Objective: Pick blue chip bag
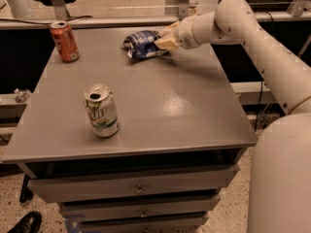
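The blue chip bag [142, 43] is a crumpled shiny dark-blue foil bag lying at the far middle of the grey table [160, 106]. My gripper [163, 41] reaches in from the right on a white arm and sits at the bag's right end, low over the table, its cream fingers [167, 36] against the foil. The bag's right end is partly hidden behind the gripper.
An orange can [64, 41] stands at the table's far left corner. A green-white can [101, 110] stands open-topped at the front left. The table has drawers below its front edge. A rail runs behind the table; a shoe shows at bottom left.
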